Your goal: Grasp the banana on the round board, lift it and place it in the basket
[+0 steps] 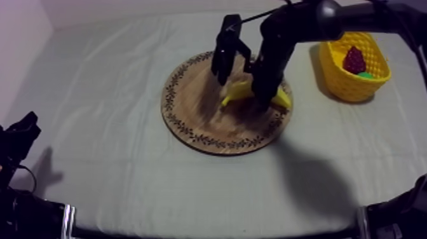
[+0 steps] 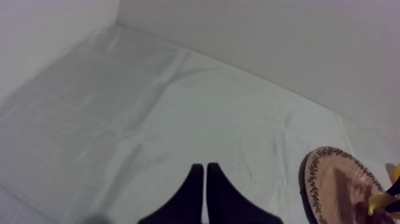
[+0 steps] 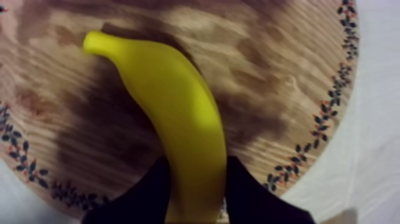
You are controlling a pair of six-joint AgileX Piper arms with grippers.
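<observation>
Cloth point(image 1: 95, 127): grey-white, spread beneath both claws.
Board point(image 1: 197, 121): round, wooden, patterned rim; directly under the right claw point(image 1: 264, 95), well off to one side of the left claw point(image 1: 22, 130).
Basket point(image 1: 343, 86): yellow, off the board on the right claw's outer side.
Banana point(image 3: 178, 107): over the board, its middle pinched between the right claw's fingers point(image 3: 158, 184).
Left claw: fingers pressed together in a wedge, low over bare cloth.
Small red fruit point(image 1: 354, 60): inside the basket, apart from both claws.

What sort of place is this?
Probably a robot test bench: a table under grey-white cloth, a black robot arm reaching over it, and a yellow toy banana on a round wooden board with a patterned rim.
</observation>
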